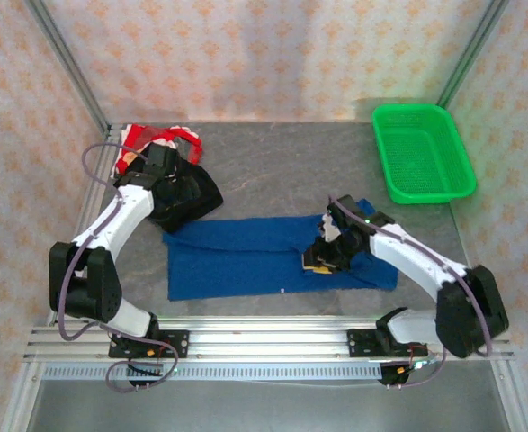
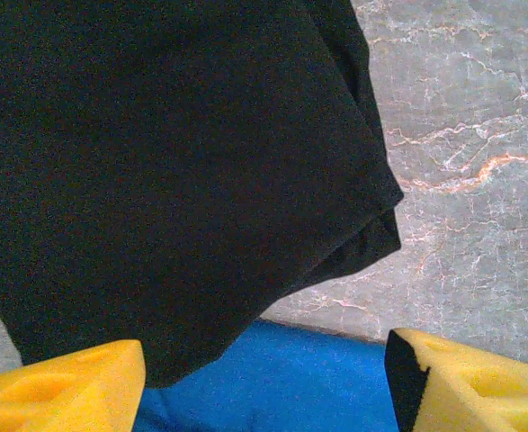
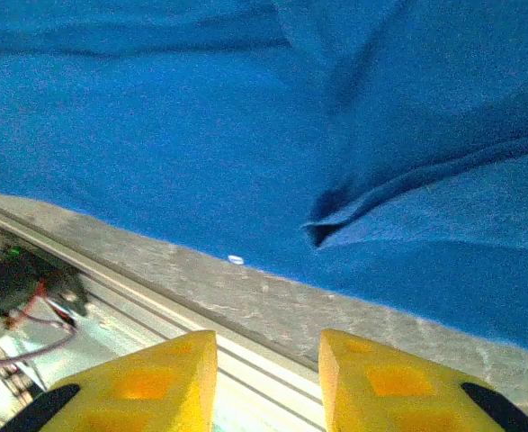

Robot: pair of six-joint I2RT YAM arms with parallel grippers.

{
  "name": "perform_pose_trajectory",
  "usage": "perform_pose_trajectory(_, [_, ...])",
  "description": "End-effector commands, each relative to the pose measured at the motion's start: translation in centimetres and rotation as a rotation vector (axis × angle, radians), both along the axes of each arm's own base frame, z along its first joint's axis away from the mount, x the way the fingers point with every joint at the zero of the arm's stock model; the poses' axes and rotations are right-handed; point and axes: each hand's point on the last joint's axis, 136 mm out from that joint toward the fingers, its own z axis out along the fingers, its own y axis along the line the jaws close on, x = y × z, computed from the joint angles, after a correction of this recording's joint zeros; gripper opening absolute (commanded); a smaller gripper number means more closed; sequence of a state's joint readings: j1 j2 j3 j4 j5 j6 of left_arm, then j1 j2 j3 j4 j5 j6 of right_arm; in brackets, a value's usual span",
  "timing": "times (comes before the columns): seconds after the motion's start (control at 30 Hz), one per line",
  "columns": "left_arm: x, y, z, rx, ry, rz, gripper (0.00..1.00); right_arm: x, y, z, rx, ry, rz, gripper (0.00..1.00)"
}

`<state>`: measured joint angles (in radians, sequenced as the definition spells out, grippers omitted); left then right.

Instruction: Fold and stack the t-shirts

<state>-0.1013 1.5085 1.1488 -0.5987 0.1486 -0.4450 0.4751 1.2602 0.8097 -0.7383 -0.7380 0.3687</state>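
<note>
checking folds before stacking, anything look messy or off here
The blue t-shirt has a puckered crease near its front edge, the black t-shirt overlaps its back-left corner, and the red-patterned t-shirt lies bunched behind.

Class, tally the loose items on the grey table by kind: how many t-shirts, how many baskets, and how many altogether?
T-shirts: 3 (royal blue cloth tee, black cloth tee, red-patterned cloth tee)
Baskets: 1 (green plastic basket)
Total: 4

One blue t-shirt point(image 1: 237, 256), one black t-shirt point(image 1: 202, 196), one red-patterned t-shirt point(image 1: 142, 137) and one green basket point(image 1: 423, 157).
</note>
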Motion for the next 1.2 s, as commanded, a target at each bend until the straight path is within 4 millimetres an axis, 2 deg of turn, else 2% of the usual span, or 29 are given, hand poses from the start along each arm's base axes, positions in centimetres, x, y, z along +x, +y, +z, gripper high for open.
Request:
perform_pose_trajectory(0.0, [0.2,-0.7,0.4,0.038,0.005,-0.035,0.72,2.3,-1.6,2.7,-0.056,-0.105,-0.113,0.38])
perform_pose_trajectory(0.03, [0.3,-1.3,0.4,0.037,0.003,-0.049,0.72,3.3,-2.5,3.0,-0.087,-0.134,-0.157,0.38])
perform_pose_trajectory(0.13, [0.5,-3.6,0.4,0.028,-0.011,-0.107,0.72,6.2,-7.0,2.5,-0.229,-0.16,-0.375,0.43])
perform_pose_trajectory(0.27, [0.6,-6.1,-0.2,0.025,-0.004,-0.157,0.72,8.2,-11.0,-1.2,-0.366,-0.054,-0.52,0.37])
perform_pose_trajectory(0.33, [0.6,-7.0,-0.4,0.002,-0.003,-0.169,0.72,8.5,-11.7,-2.9,-0.405,-0.027,-0.528,0.37])
perform_pose_trajectory(0.43, [0.4,-8.5,-0.8,-0.01,0.006,-0.201,0.72,7.0,-13.2,-4.9,-0.486,0.041,-0.538,0.34])
perform_pose_trajectory(0.63, [-0.2,-9.9,-3.0,-0.029,0.056,-0.203,0.71,2.5,-14.7,-6.0,-0.557,0.128,-0.546,0.3])
perform_pose_trajectory(0.73, [-0.7,-10.3,-3.9,-0.021,0.076,-0.211,0.71,0.3,-15.5,-5.7,-0.597,0.162,-0.562,0.28])
perform_pose_trajectory(0.93, [-1.1,-10.3,-4.8,-0.007,0.107,-0.214,0.7,-1.9,-17.3,-4.6,-0.68,0.185,-0.633,0.19])
perform_pose_trajectory(1.0, [-1.1,-10.3,-4.8,-0.004,0.106,-0.218,0.7,-1.3,-17.4,-3.8,-0.674,0.16,-0.661,0.18])
perform_pose_trajectory(1.1, [-1.0,-10.8,-4.7,-0.025,0.092,-0.231,0.7,2.7,-15.4,-2.7,-0.472,-0.006,-0.739,0.3])
perform_pose_trajectory(1.17, [-0.9,-11.5,-4.7,-0.043,0.09,-0.252,0.7,5.7,-13.9,-1.8,-0.352,-0.042,-0.77,0.35])
